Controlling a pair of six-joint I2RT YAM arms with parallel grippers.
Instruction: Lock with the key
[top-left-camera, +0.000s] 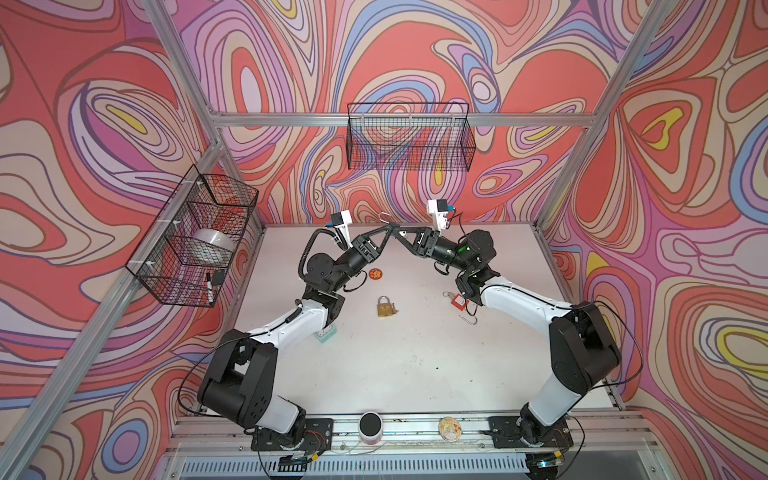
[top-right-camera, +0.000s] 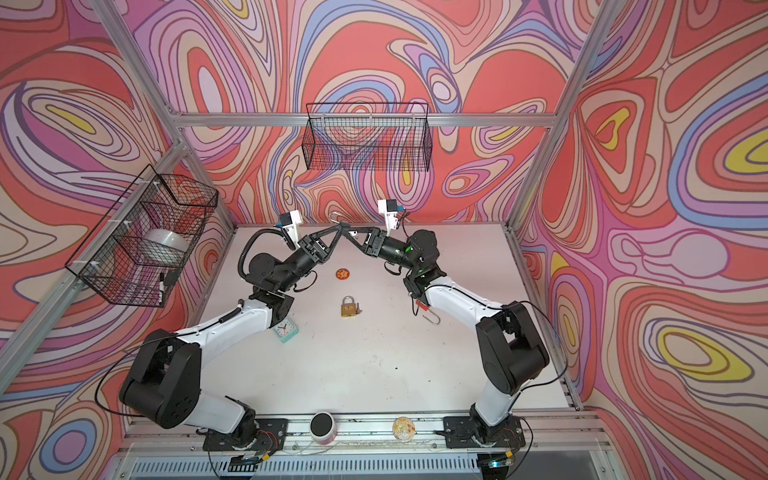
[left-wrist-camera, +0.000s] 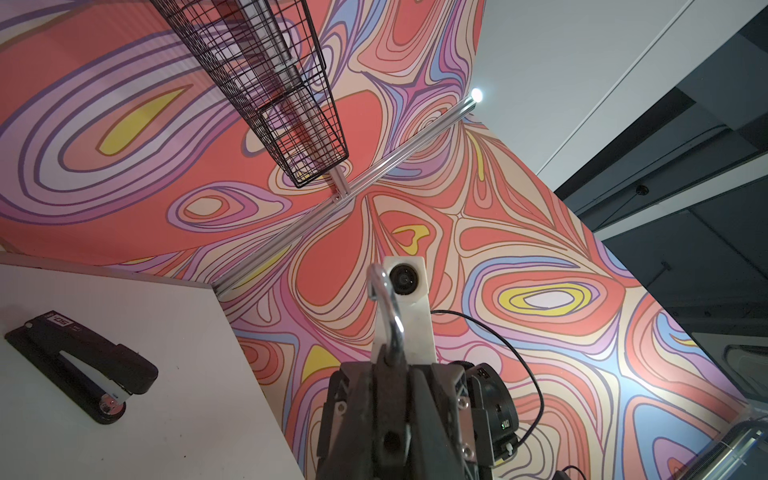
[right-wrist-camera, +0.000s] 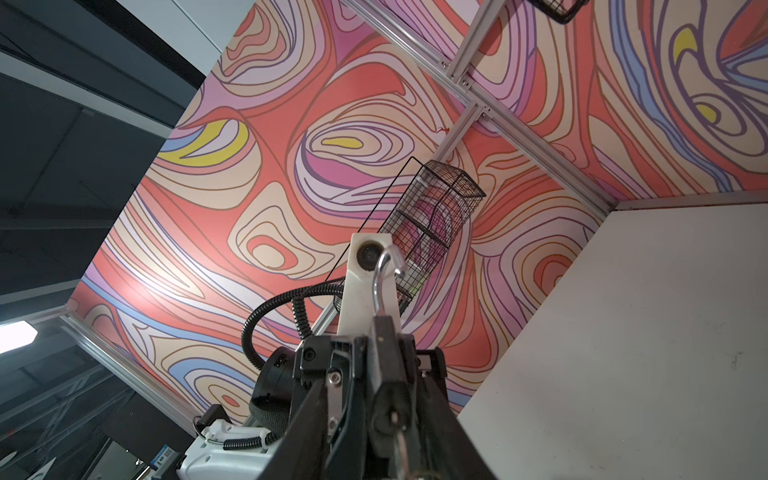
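A black padlock (right-wrist-camera: 386, 336) with an open silver shackle (left-wrist-camera: 386, 303) hangs in the air at the back centre, its shackle (top-left-camera: 384, 217) pointing up. My left gripper (top-left-camera: 392, 228) is shut on the lock's body. My right gripper (top-left-camera: 401, 231) meets it from the other side. The black-headed key (right-wrist-camera: 390, 405) sticks out of the lock's underside, with a ring hanging from it. The right jaws stand close on either side of the key's head; I cannot tell whether they pinch it.
On the table (top-left-camera: 415, 365) lie a brass padlock (top-left-camera: 385, 306), a red padlock (top-left-camera: 458, 300) by the right arm, an orange disc (top-left-camera: 376, 274), a teal clock (top-right-camera: 286, 330) and a black stapler (left-wrist-camera: 79, 365). Wire baskets (top-left-camera: 409, 137) hang on the walls.
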